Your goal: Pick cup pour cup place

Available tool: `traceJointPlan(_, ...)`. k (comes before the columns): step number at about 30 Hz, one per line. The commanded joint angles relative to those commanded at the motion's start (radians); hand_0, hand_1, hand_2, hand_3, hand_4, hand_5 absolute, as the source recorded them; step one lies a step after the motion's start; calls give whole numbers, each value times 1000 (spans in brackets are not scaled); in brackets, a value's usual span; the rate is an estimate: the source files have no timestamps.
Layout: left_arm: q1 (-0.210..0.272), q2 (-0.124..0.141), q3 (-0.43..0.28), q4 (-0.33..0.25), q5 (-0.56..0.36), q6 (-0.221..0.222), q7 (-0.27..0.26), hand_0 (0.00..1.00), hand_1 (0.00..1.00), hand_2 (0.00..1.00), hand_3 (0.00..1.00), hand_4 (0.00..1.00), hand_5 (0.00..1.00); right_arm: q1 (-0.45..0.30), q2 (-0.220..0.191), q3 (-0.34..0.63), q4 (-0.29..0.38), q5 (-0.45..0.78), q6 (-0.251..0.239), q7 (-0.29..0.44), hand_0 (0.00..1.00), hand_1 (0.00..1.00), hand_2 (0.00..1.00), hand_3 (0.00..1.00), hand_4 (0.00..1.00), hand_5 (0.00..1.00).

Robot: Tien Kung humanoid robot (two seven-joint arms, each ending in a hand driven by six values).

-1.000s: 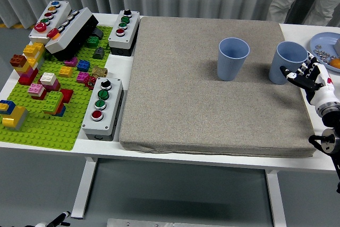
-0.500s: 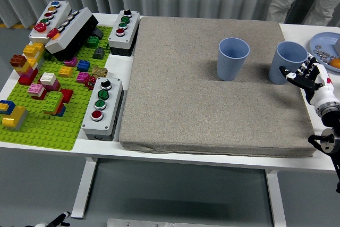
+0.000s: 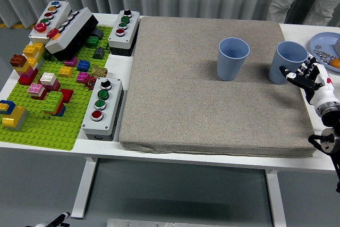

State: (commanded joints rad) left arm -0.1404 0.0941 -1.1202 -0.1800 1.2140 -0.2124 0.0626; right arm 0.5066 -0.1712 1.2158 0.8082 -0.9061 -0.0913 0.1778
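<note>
**Right hand at the near cup, grasp not yet made**

Right hand (image 3: 305, 75): comes in from the right edge, fingers spread and holding nothing, fingertips just beside the right blue cup (image 3: 288, 62); whether they touch its wall cannot be told. Position matches half a second ago and a second ago almost exactly, so the approach has stalled or paused at the cup's side. Judgement: the pick step is in hand, nothing lifted, pouring and placing all to come.

Right blue cup: upright, on the grey mat (image 3: 207, 89) near its right edge.

Left blue cup (image 3: 232, 58): upright, on the same mat, well apart from the first; likely the one to pour into.

Plate (image 3: 319, 42): far right, small items on it, an orange thing at its edge.

Green brick board (image 3: 48, 126), coloured bricks and button boxes (image 3: 103, 108): left side, untouched.

Left hand: fingertips just in view at the bottom edge, lower left.

Person: standing at the far right corner, hands unseen.
</note>
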Motion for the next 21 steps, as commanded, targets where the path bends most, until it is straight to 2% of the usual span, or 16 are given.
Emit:
traceJointPlan(19,-2,0,-2,0,1,0,0,828,813,882,814,629,986,5,1,-3,-3,1,3,-3,920,876,902,870,788,238)
traceJointPlan(20,-2,0,-2,0,1,0,0,827,812,882,814,631,985,5,1,-3,-3,0,2,-3,913,850,825,837,786,237)
traceJointPlan(21,-2,0,-2,0,1,0,0,827,812,882,814,631,985,5,1,-4,-2,-1,2,-3,913,850,825,837,786,237)
